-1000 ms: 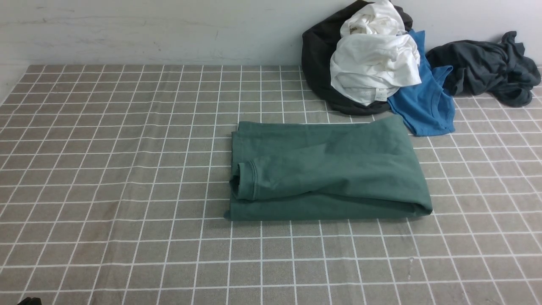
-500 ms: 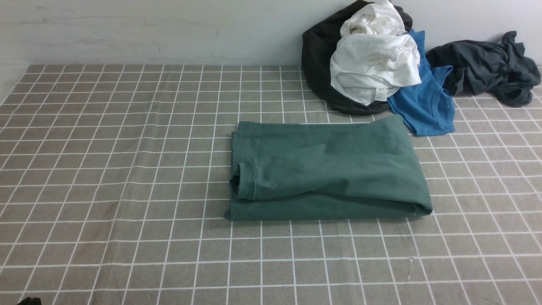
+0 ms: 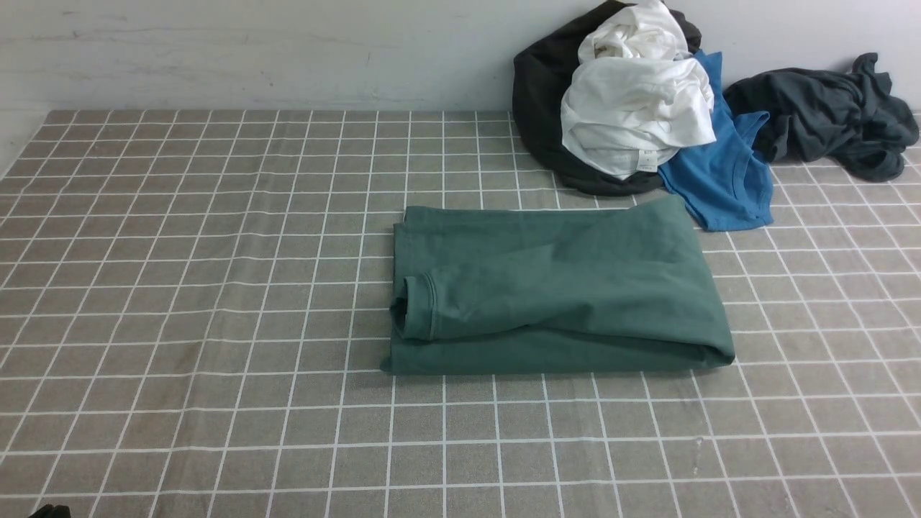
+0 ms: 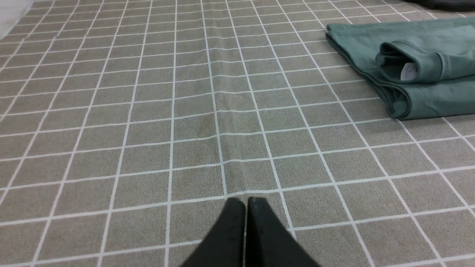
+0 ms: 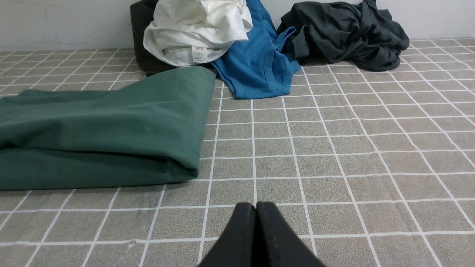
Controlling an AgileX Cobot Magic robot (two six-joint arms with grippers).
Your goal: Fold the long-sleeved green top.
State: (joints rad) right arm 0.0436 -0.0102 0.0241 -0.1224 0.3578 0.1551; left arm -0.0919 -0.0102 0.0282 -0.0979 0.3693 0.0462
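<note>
The green long-sleeved top (image 3: pixel 554 291) lies folded into a flat rectangle on the checked tablecloth, a cuffed sleeve end at its left side. It also shows in the left wrist view (image 4: pixel 419 70) with a white label inside the cuff, and in the right wrist view (image 5: pixel 100 126). My left gripper (image 4: pixel 246 202) is shut and empty, low over the cloth, well short of the top's left edge. My right gripper (image 5: pixel 255 206) is shut and empty, near the table's front, off the top's right corner. Neither gripper shows clearly in the front view.
A pile of a black garment (image 3: pixel 540 101), a white garment (image 3: pixel 633 108) and a bright blue T-shirt (image 3: pixel 727 180) lies at the back right against the wall. A dark charcoal-grey garment (image 3: pixel 827 111) lies further right. The checked tablecloth (image 3: pixel 216 288) covers the table.
</note>
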